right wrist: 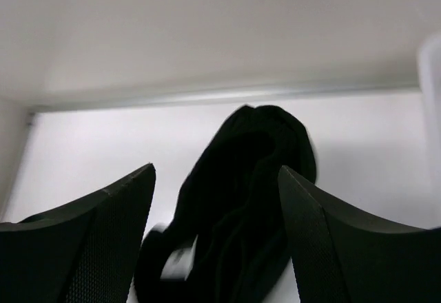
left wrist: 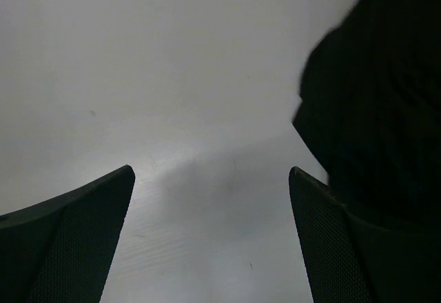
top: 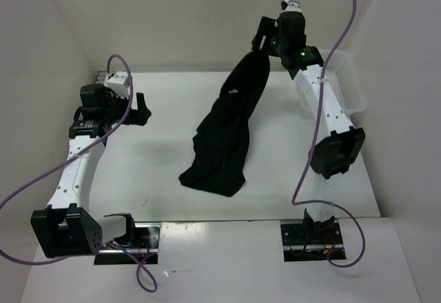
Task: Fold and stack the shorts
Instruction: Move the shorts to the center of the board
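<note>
- The shorts (top: pixel 227 127) run as a long, bunched strip from the middle of the worktop (top: pixel 158 158) toward its far edge. The lower end is heaped on the surface and the narrow upper end is raised off it, just under the right gripper (right wrist: pixel 217 175).
- That stretch looks meant to draw the cloth out long before flattening it; no fold is made yet.
- The right gripper's jaws stand fairly wide, with dark cloth showing between and below them, not pinched. Whether it snags a finger I cannot tell.
- The left gripper (left wrist: pixel 211 172) hovers wide apart and empty near the left edge, the shorts just to its right, likely placed to take a corner.
- A white basket (top: pixel 348 86) sits at the far right corner.
</note>
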Controlling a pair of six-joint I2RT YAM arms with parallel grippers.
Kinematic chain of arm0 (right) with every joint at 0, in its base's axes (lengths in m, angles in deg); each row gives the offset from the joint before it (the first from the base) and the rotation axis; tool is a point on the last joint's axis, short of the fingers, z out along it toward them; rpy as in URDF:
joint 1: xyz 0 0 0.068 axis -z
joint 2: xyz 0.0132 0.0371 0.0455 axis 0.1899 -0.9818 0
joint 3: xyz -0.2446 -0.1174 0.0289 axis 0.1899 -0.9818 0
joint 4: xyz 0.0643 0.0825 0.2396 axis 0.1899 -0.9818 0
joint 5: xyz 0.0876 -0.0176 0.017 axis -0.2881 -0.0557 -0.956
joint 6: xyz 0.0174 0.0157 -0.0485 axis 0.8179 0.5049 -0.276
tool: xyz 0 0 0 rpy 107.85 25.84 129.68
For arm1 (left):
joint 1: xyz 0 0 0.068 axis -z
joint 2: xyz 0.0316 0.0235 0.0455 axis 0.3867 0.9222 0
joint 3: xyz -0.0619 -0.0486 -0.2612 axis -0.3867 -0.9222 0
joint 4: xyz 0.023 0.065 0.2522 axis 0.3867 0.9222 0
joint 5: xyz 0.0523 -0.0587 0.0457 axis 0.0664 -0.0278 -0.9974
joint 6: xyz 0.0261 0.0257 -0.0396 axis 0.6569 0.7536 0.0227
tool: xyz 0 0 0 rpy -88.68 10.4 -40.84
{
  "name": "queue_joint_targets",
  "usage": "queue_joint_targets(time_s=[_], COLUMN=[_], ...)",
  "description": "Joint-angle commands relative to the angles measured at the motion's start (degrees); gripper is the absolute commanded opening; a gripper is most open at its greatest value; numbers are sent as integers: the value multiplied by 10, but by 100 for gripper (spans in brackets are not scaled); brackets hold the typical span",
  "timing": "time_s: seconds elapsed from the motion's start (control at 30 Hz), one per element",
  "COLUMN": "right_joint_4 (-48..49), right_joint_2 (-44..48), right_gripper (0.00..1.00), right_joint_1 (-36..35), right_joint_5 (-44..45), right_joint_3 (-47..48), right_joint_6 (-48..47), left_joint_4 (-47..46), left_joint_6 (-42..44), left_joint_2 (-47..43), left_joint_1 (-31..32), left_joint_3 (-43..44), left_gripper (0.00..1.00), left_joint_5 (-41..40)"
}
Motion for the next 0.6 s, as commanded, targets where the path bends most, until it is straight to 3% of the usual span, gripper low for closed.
queue_joint_targets(time_s=[0.0,0.23,0.37,0.57], right_joint_4=[-3,91,88,45], right_joint_2=[8,35,-40,-180], right_gripper=[78,81,81,81], right_joint_1=[15,-102,-116,-116], right_joint_5=[-31,-31,-44,-29], right_joint_3=[-35,-221,-185,-40], right_joint_6=[-23,-115,-108,-109], left_joint_4=[46,94,70,43], left_joint_6=[2,2,2,2], left_joint_2=[-9,5,41,101], left_joint_1=[10,103,137,169], left_joint_3=[-38,-123,-130,-130], left_gripper=[99,99,99,99], left_joint_5=[-9,-12,32,96])
